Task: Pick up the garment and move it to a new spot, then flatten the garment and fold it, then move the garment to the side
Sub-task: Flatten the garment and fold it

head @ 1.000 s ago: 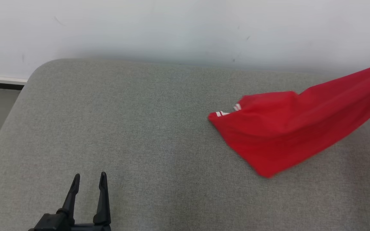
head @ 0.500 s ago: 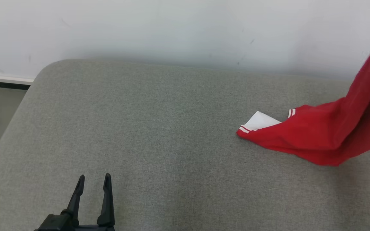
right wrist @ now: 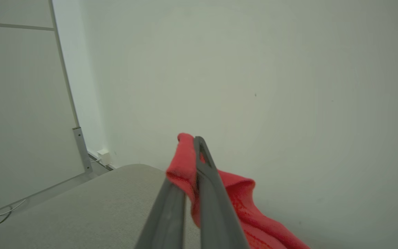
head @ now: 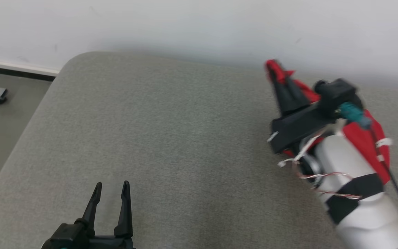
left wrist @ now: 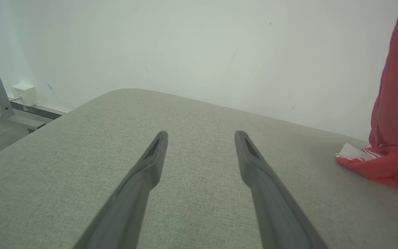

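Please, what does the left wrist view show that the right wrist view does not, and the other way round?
Left wrist view: the left claw open and empty above the cushion; the white striped hem of the garment resting on it. Right wrist view: the right claw shut on a lifted red fold of the garment. Both: red garment, grey cushion, white wall.

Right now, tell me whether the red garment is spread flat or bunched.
Bunched, not flat: the garment hangs from the shut right pincer, its lower end crumpled on the grey cushion.
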